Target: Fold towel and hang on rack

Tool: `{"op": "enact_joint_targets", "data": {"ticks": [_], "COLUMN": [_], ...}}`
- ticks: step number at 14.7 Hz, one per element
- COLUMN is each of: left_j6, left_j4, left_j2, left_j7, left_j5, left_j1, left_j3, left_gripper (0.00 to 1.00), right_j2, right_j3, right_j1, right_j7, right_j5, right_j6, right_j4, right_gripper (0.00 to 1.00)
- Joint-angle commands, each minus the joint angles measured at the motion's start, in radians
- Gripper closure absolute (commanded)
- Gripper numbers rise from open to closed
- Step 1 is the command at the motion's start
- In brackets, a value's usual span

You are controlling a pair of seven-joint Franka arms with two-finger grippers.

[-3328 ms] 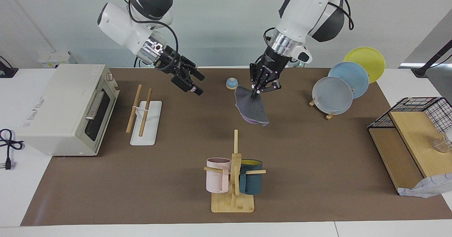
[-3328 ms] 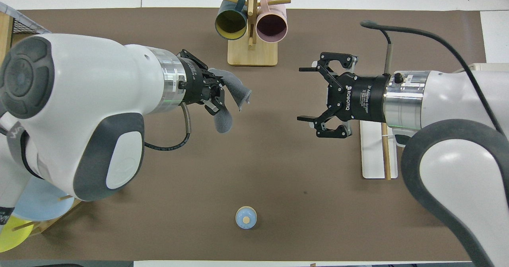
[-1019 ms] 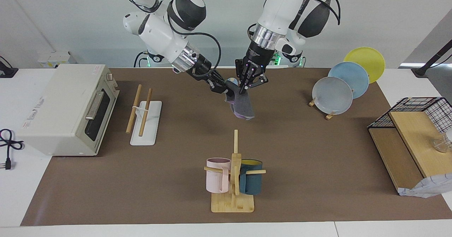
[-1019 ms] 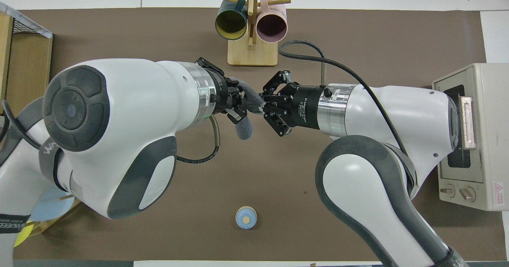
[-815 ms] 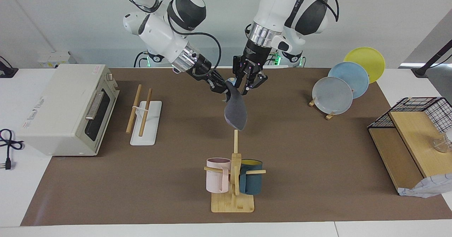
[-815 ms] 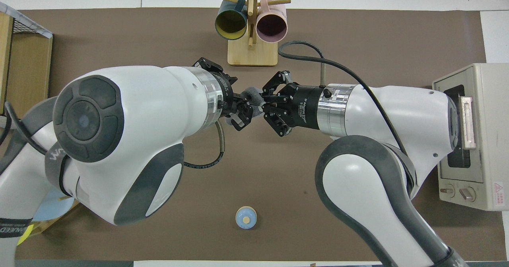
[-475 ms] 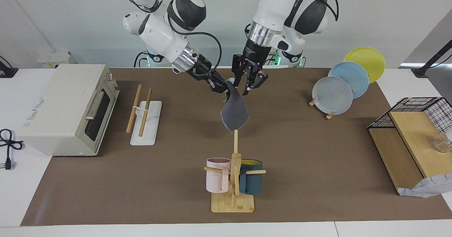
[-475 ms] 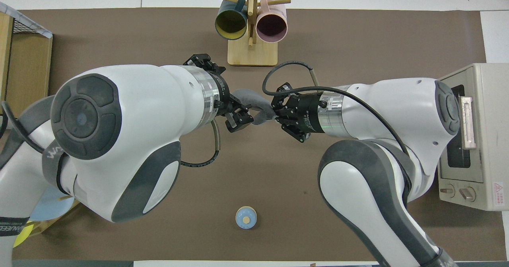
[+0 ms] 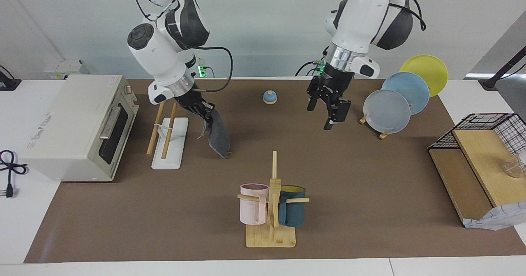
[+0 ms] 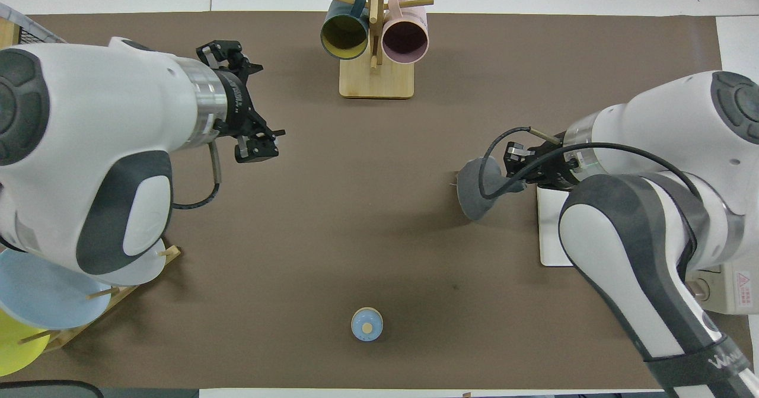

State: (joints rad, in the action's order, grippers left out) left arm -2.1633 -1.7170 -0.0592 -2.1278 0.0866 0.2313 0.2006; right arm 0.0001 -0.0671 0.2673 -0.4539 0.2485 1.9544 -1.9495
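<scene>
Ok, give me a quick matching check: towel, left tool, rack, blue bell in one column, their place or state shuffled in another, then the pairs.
Things:
1. towel
2. left tool
3. rack
4. blue bell

Place or state:
A. open, holding nothing, beside the plate stand
B. on the table in front of the toaster oven, nothing hung on its rods
C. hanging from the shut right tool, beside the rack
D. on the table near the robots, between the two arms

Pairs: 1-C, 2-A, 3-B, 4-D
</scene>
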Motion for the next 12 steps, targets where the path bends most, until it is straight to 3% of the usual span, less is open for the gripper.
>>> {"op": "enact_joint_targets", "data": {"ticks": [1,8,12], "left_j6": [-0.019,0.06,0.092], "left_j4": [-0.081,-0.079,-0.063], "left_j2": [0.045,0.047,0.045], "left_j7": [0.269,0.961,1.317], "left_j5": [0.002,0.018,0.015], "left_j1": [-0.093,-0.271,-0.312], "left_j3": [0.01,0.006,0.0], "left_gripper": [0.0,0.0,0.0], "right_j2": [-0.011,-0.049,-0.072], "right_j3": [0.006,0.004,0.004], "right_j1": [-0.061,-0.154,-0.216], "right_j7": [0.203,0.418,0.486], "right_j5": [-0.131,-0.434,-0.454], "right_j6": [-0.078,-0.175,-0.207], "right_j4": [0.023,0.021,0.011], "right_gripper": [1.0,1.0,1.0]}}
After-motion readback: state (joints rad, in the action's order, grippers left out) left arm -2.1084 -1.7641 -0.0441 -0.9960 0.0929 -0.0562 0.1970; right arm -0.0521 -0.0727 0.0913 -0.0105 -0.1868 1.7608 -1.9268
